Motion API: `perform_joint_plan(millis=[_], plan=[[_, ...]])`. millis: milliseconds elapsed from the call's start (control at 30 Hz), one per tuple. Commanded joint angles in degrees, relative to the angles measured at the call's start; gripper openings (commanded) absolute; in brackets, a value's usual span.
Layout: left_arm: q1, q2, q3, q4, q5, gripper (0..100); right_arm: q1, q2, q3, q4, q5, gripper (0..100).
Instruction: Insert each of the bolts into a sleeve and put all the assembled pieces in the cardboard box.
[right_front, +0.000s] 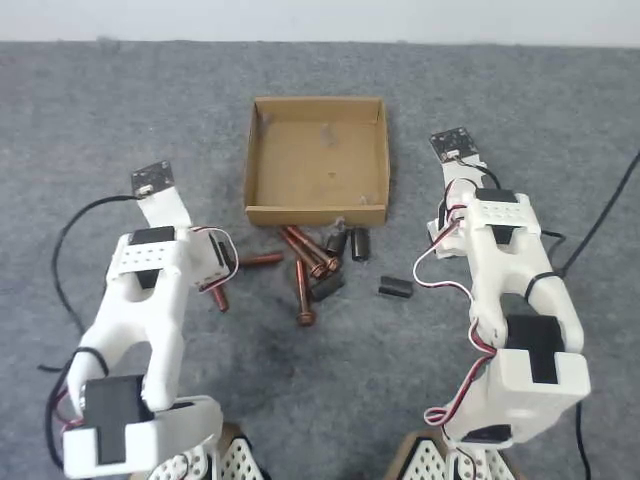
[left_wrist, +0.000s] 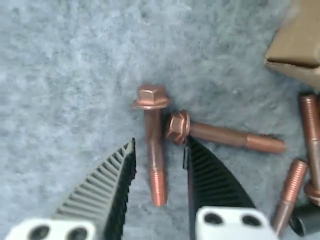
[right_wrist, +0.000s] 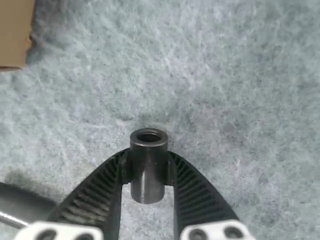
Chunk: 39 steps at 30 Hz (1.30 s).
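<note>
Both arms are the usual white printed plastic, chunky and blocky. The left arm (right_front: 150, 300) and right arm (right_front: 515, 290) each have black servos (right_front: 535, 355) sunk into the shells. Thin red, white and black wires (right_front: 420, 265) loop loosely off the right one's side, and a thicker black cable (right_front: 60, 255) curls off the left one. Each wrist carries a little dark camera board (right_front: 455, 145) on a white bracket. Up close, the left pincer (left_wrist: 159, 145) and right pincer (right_wrist: 148, 157) look identical: black tapered fingers (left_wrist: 107, 185) with ribbed inner faces, set on white mounts (left_wrist: 227, 220) showing two dark screw holes each. The bases (right_front: 235, 462) have a white perforated pattern.
</note>
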Motion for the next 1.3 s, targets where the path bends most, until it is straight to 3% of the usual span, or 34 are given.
perform_joint_plan(millis=[0,367,733,1133,1267], plan=[[-3.25,-4.13,-3.30,3.08,0.70,15,-0.40,-0.40,-0.26,0.57,0.79,0.6],[-4.22,-13.19,3.12,3.25,0.62,15,-0.48,-0.40,-0.26,0.57,0.79,0.6],[-2.73,2.64,-2.95,2.46,0.70,15,-0.48,-0.40,-0.26,0.57,0.79,0.6],[-4.31,10.29,-9.71,2.37,0.79,14,-0.48,-0.40,-0.26,0.57,0.79,0.6],[-3.16,10.99,-10.51,0.62,0.53,6,-0.31,-0.40,-0.26,0.57,0.79,0.6]])
